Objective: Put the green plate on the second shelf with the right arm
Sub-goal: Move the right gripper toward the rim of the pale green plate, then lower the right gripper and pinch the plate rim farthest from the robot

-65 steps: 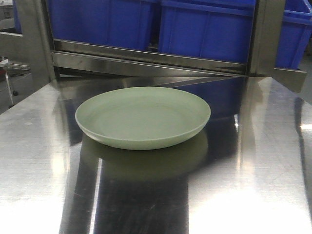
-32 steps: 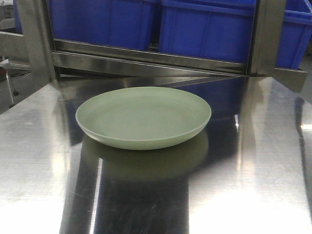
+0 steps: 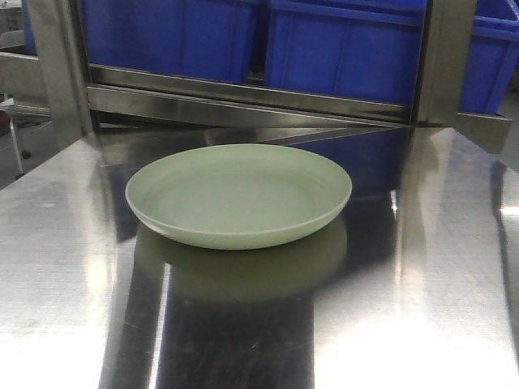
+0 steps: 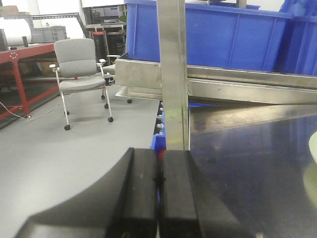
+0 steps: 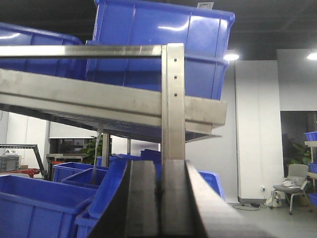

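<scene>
The green plate [image 3: 239, 194] is a round, shallow, pale sage-green dish that lies flat in the middle of the steel table [image 3: 438, 267] in the front view. A sliver of its rim shows at the right edge of the left wrist view [image 4: 314, 148]. Neither gripper shows in the front view. My left gripper [image 4: 158, 163] is shut and empty, at the table's left side, pointing at a shelf post [image 4: 172, 74]. My right gripper [image 5: 158, 173] is shut and empty, raised, facing a steel shelf rail [image 5: 99, 99] and upright post [image 5: 174, 99]. The plate is out of the right wrist view.
A steel shelf [image 3: 243, 101] runs along the back of the table with blue bins [image 3: 340, 49] on it. Shelf posts stand at back left [image 3: 61, 73] and back right [image 3: 442, 61]. More blue bins [image 5: 34, 203] sit beyond the right gripper. An office chair [image 4: 79, 69] stands on the floor to the left.
</scene>
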Robot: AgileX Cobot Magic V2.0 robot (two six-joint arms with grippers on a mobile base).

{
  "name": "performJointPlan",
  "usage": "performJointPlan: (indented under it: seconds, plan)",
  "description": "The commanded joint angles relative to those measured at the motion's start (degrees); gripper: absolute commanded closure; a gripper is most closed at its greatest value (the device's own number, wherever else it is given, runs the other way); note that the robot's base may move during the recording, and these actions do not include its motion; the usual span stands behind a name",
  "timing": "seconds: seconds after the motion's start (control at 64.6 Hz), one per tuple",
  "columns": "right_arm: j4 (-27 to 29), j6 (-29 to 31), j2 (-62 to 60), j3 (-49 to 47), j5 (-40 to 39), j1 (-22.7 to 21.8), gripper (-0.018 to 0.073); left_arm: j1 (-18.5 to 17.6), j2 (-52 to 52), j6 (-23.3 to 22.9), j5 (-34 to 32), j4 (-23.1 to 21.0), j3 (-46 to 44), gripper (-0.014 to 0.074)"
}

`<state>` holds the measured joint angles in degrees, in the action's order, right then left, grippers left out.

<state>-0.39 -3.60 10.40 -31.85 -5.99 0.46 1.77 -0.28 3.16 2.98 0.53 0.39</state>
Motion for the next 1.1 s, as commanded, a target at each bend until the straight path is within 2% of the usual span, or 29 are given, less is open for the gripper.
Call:
performJointPlan:
  seconds: [0.0, 0.077, 0.155, 0.263, 0.418, 0.541, 0.665, 0.712, 0.789, 0.882, 0.944, 1.083]
  plan:
    - [-0.7, -0.2, 6.9, -10.0, 3.7, -0.3, 0.0509, -0.4, -1.2, -0.2, -4.6, 0.0, 2.4, 0.0466]
    - [-0.7, -0.2, 14.1, -16.9, 9.8, -0.3, 0.0509, -0.4, -1.2, -0.2, -4.6, 0.0, 2.4, 0.0466]
    - [-0.6, -0.2, 21.3, -22.6, 12.4, -0.3, 0.0509, -0.4, -1.2, -0.2, -4.6, 0.0, 2.4, 0.0466]
    - [3.2, -0.2, 30.7, -29.3, 17.0, -0.3, 0.0509, -0.4, -1.2, -0.2, -4.6, 0.0, 2.4, 0.0466]
    - [10.2, 0.5, 44.1, -38.6, 34.4, -0.2, 0.0509, -0.4, -1.2, -0.2, -4.6, 0.0, 2.4, 0.0466]
    - [15.2, 4.0, 53.7, -41.8, 42.4, 1.0, 0.0509, -0.4, -1.2, -0.2, -4.6, 0.0, 2.4, 0.0466]
    - [17.1, 6.2, 61.4, -43.0, 48.8, 4.1, 0.0505, -0.4, -1.2, -0.2, -4.6, 0.0, 2.4, 0.0466]
    - [17.1, 6.2, 63.8, -43.4, 51.7, 5.6, 0.0482, -0.4, -1.2, -0.2, -4.6, 0.0, 2.4, 0.0466]
    - [17.2, 6.2, 68.1, -44.8, 55.1, 8.1, 0.0391, -0.4, -1.2, -0.2, -4.6, 0.0, 2.4, 0.0466]
    - [17.2, 6.2, 72.3, -46.2, 56.4, 10.0, 0.0227, -0.4, -1.2, -0.2, -4.6, 0.0, 2.4, 0.0466]
    - [17.8, 6.1, 74.7, -47.1, 57.6, 10.3, 0.0149, -0.4, -1.2, -0.2, -4.6, 0.0, 2.4, 0.0466]
    - [21.7, 5.8, 79.7, -48.3, 59.3, 10.3, 0.0128, -0.4, -1.2, -0.2, -4.6, 0.0, 2.4, 0.0466]
